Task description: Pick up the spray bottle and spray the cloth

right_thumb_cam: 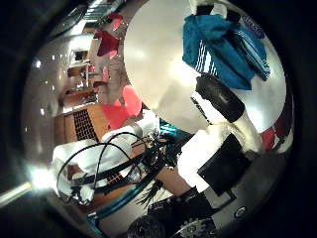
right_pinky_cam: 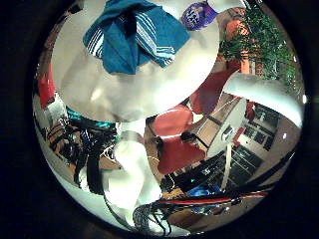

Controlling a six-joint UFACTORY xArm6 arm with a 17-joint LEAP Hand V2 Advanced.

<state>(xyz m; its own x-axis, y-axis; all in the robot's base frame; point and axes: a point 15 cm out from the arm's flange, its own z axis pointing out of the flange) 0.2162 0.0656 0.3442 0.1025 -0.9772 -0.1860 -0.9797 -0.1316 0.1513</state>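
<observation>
Blue striped cloth (right_pinky_cam: pixel 133 37) lies crumpled on the white round table (right_pinky_cam: pixel 149 89); hand (right_thumb_cam: pixel 223 124) fingers extended, holding nothing.

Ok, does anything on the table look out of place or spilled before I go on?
Nothing looks spilled or damaged. The blue striped cloth lies crumpled in a heap on the round white table rather than spread flat. The spray bottle sits at the table's edge beside the cloth, only partly in view, so I cannot tell whether it is upright.
</observation>
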